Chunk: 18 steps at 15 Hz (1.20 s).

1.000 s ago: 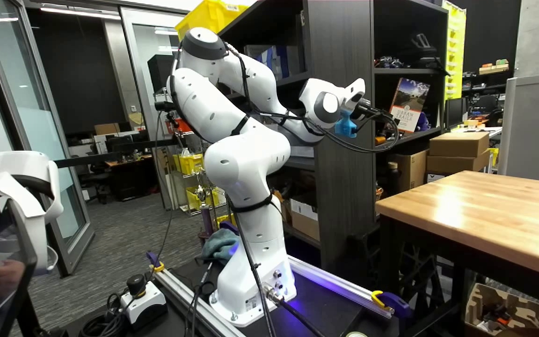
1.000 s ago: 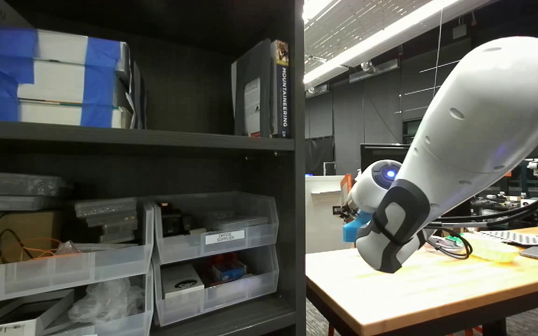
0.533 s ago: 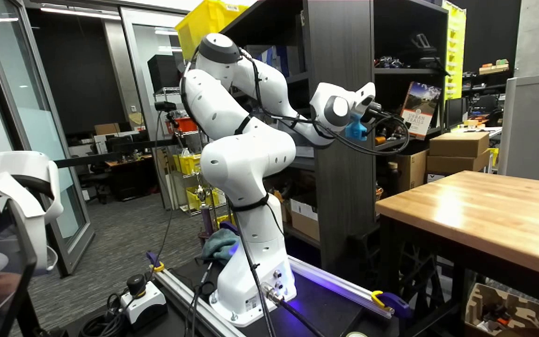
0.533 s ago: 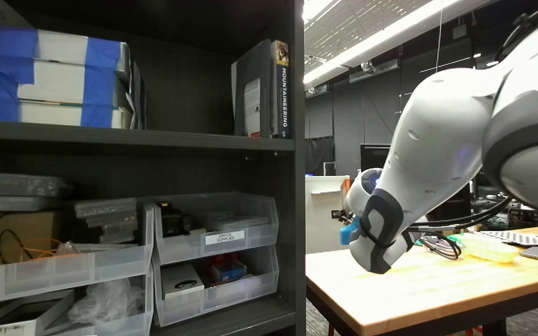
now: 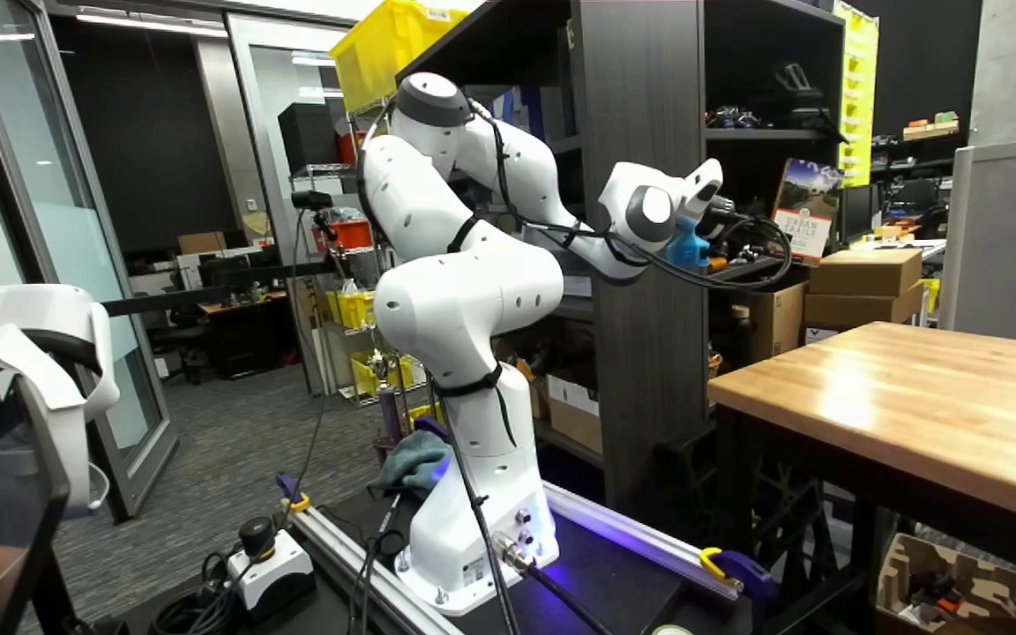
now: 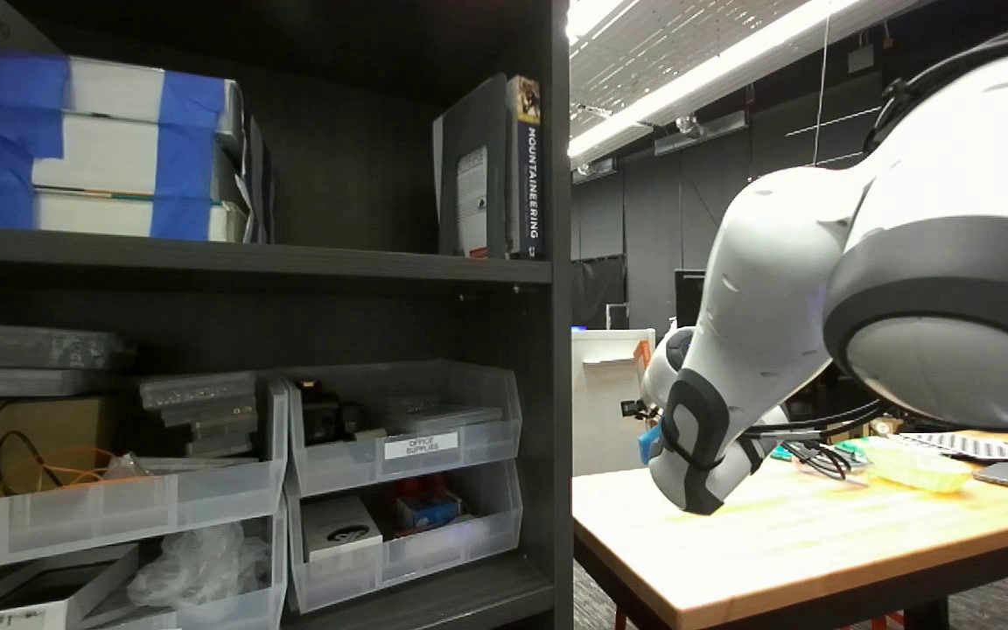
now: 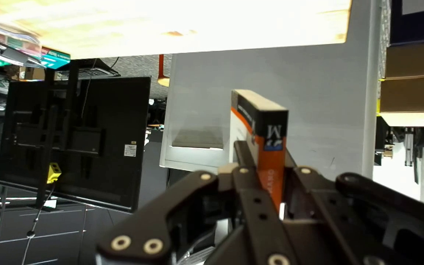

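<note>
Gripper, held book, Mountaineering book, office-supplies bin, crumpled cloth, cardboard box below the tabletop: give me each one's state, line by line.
Gripper: clamped on the held book
Held book: closed, spine showing in the wrist view
Mountaineering book: upright, spine outward
Office-supplies bin: open, things inside
Cloth: bunched up
Cardboard box: open, things inside

In an exterior view, the arm's elbow (image 5: 431, 99) has swung right and slightly lower, uncovering more of the red bin (image 5: 351, 235) beyond it, while the book (image 5: 806, 209) in the gripper (image 7: 265, 157) has moved right and a little lower. In an exterior view, the forearm (image 6: 766, 271) has shifted left, hiding more of the far screen (image 6: 688, 294), and the elbow has come in large at the near right
</note>
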### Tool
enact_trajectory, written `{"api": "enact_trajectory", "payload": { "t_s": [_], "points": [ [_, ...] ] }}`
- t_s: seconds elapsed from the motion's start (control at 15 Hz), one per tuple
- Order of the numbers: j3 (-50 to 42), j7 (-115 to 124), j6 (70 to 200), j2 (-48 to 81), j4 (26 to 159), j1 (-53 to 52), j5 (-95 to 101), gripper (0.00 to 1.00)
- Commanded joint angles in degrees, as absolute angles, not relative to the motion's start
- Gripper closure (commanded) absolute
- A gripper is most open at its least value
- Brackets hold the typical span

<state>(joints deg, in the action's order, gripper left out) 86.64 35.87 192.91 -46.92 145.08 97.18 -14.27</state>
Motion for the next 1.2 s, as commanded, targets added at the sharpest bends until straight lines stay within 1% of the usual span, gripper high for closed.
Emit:
{"api": "enact_trajectory", "payload": {
  "t_s": [0.0, 0.53, 1.13],
  "points": [
    [88.86, 33.18, 193.73, -49.03, 143.7, 99.78, -15.67, 0.96],
    [93.95, 30.24, 191.71, -51.18, 141.81, 104.02, -15.34, 0.96],
    [94.18, 28.79, 185.09, -50.04, 140.66, 103.76, -15.35, 0.96]
  ]
}}
